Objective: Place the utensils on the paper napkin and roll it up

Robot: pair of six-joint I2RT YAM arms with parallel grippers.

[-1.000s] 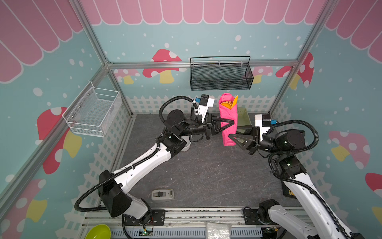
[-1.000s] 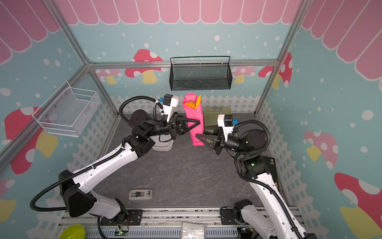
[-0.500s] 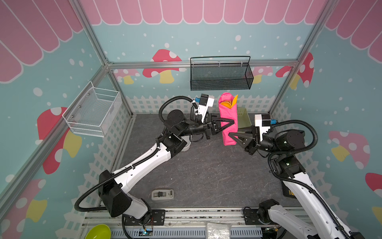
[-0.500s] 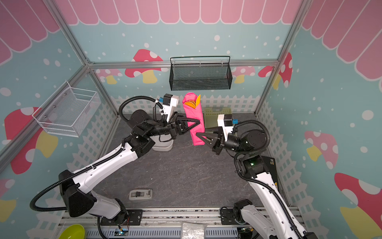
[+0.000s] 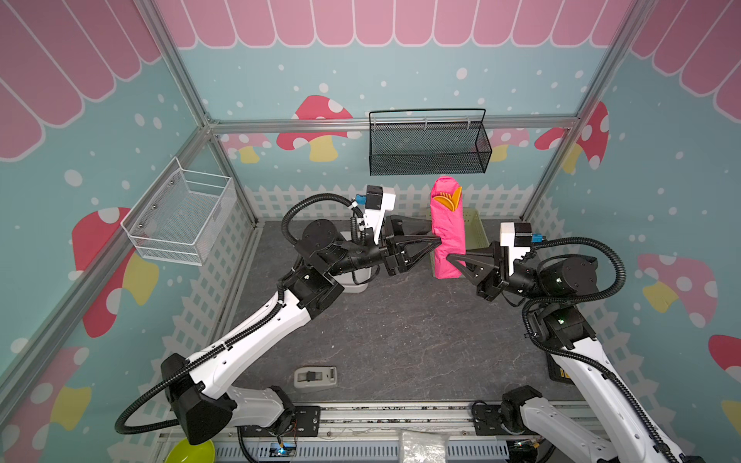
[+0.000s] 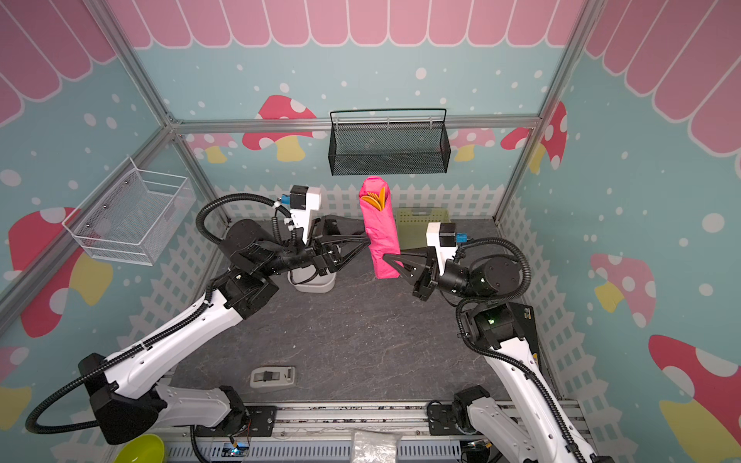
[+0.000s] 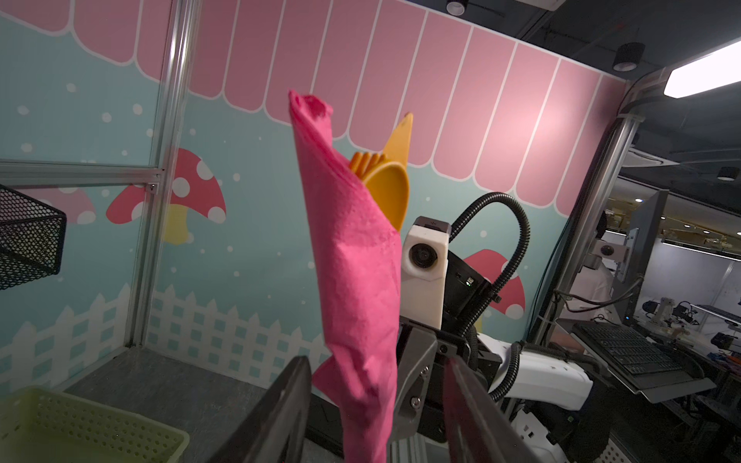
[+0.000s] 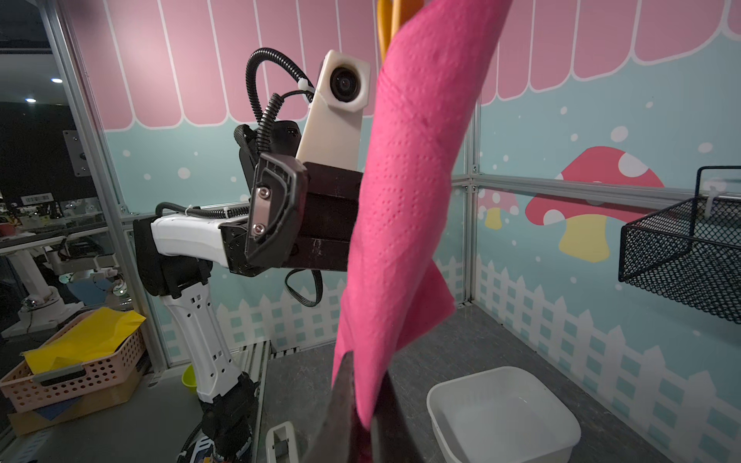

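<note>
Napkin: The bright pink paper napkin (image 5: 447,232) (image 6: 379,236) is rolled into a tube. It stands upright in the air above the dark grey tabletop (image 5: 381,328), near the back wall.
Utensils: The orange plastic utensils (image 5: 449,199) (image 7: 389,188) are inside the roll. Their tops stick out of the upper end. A round spoon bowl and fork prongs show there.
Right gripper: The right gripper (image 5: 449,256) (image 8: 363,368) is pinched tight on the bottom end of the pink paper napkin and holds it up.
Left gripper: The left gripper (image 5: 435,235) (image 7: 377,360) has its jaws apart, one on each side of the roll, near its middle. One finger (image 7: 288,393) is just beside a loose flap. I cannot tell if it touches.
Green basket: A pale green plastic basket with little holes (image 5: 475,228) sits on the tabletop behind the roll.
White tub: A white plastic tub (image 8: 501,413) sits on the tabletop, under the left arm in both top views.
Wall baskets: A black mesh basket (image 5: 429,148) hangs on the back wall above the roll. A white wire basket (image 5: 180,216) hangs on the left wall.
</note>
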